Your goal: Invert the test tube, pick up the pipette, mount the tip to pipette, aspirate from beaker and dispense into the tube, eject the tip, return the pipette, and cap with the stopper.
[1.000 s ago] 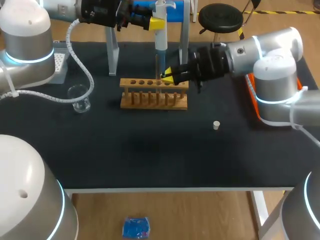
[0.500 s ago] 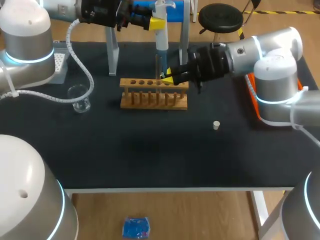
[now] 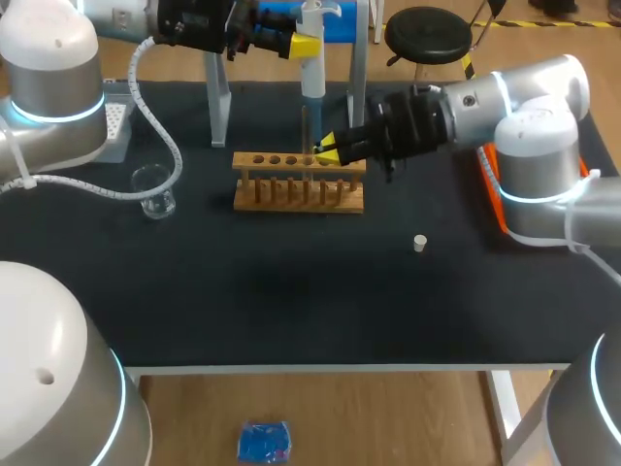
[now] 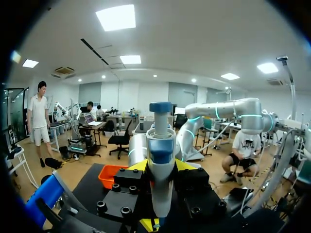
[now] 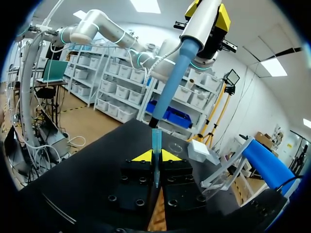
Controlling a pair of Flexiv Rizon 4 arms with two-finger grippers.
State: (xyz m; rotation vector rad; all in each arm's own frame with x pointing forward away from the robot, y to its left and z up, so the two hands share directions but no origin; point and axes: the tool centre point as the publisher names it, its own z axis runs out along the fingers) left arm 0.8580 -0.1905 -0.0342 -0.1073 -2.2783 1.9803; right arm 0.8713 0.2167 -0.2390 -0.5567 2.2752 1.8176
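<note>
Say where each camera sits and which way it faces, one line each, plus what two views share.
Head view: above and behind the robot, looking down on the table; both arms show, with the left gripper and right gripper.
Left wrist view: on the left wrist, looking out along the fingers past the pipette they grip.
Right wrist view: on the right wrist, looking along its fingers at the pipette tip between them; the left gripper shows above.
Shared: the pipette shows in all three views.
</note>
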